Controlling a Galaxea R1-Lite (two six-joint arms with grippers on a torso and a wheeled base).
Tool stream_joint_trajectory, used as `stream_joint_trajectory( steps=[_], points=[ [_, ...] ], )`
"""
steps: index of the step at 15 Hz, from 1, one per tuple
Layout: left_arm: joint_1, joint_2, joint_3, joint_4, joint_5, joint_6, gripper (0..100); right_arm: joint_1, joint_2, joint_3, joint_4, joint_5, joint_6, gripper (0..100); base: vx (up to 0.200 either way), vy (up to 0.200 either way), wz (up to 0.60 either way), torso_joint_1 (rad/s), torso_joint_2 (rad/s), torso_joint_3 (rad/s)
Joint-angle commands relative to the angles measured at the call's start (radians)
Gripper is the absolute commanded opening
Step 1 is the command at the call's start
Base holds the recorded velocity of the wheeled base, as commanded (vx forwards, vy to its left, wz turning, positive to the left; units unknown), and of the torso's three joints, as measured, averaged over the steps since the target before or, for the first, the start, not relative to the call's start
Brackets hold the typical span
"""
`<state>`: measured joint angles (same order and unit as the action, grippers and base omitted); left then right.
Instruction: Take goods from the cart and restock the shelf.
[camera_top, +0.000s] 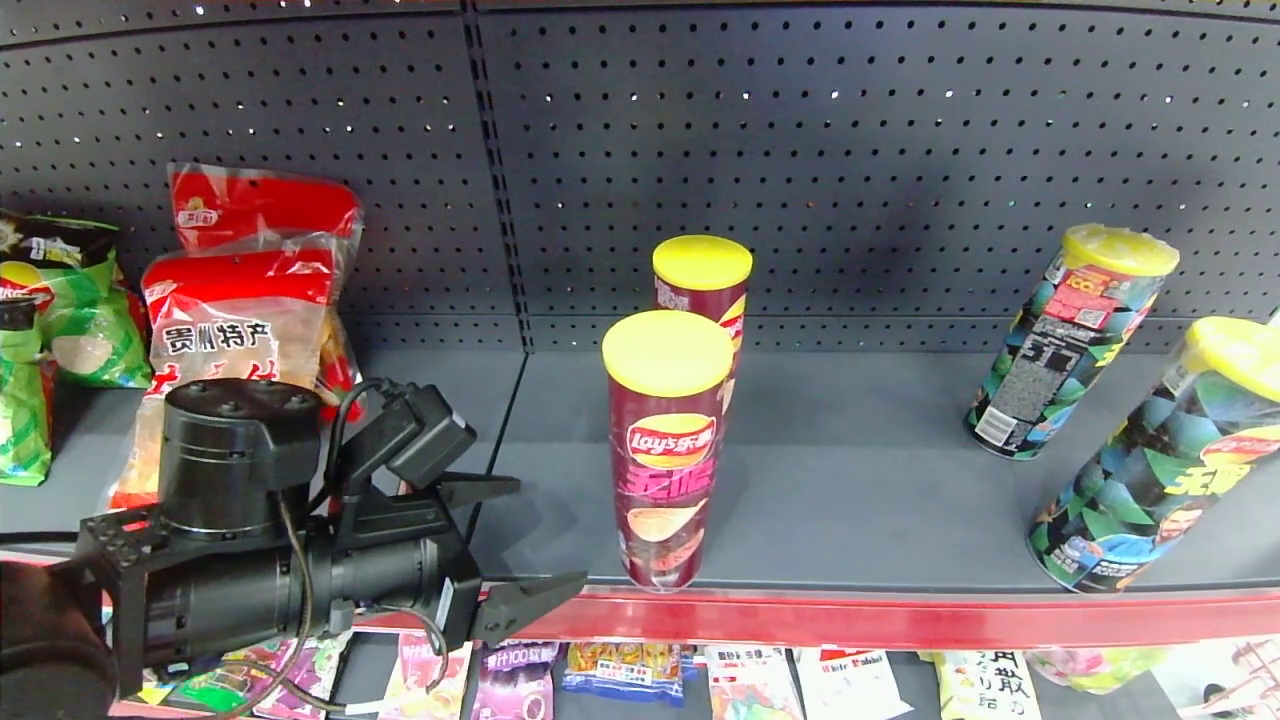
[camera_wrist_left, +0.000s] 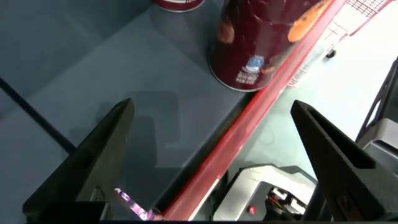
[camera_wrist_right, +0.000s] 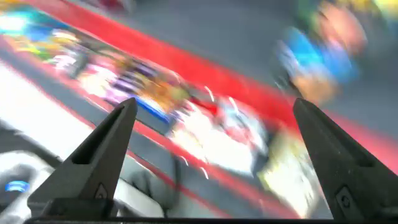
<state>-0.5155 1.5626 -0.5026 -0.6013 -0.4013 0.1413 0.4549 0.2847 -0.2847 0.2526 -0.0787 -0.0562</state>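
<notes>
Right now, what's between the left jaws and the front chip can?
Only bare grey shelf separates the left jaws from the front chip can; the head view shows it.

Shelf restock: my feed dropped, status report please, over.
Left gripper open, empty, at shelf front edge. Right gripper open, empty. Maroon can upright at shelf front, standing free. Nothing blocking the can.

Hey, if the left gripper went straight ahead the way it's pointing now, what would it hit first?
Most likely the front maroon chip can, standing at the shelf's red front edge. The open left gripper points at its lower half, though depth is hard to judge.
</notes>
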Motion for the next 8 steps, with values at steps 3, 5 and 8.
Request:
stream_joint_trajectory(
  steps=[3,5,8],
  points=[
    [0.0,0.033,-0.037,-0.002,-0.002,0.001,100,-0.423,-0.147,-0.042,0.165,-0.012,0.087,100,0.0,0.0,0.0,0.0,0.0,0.0],
    [0.0,0.036,-0.044,-0.002,-0.001,0.001,100,-0.466,-0.199,-0.002,0.166,-0.019,0.081,100,0.0,0.0,0.0,0.0,0.0,0.0],
    [-0.003,0.039,-0.054,-0.002,-0.001,0.003,100,-0.475,-0.234,0.078,0.143,-0.124,0.073,100,0.0,0.0,0.0,0.0,0.0,0.0]
  ],
)
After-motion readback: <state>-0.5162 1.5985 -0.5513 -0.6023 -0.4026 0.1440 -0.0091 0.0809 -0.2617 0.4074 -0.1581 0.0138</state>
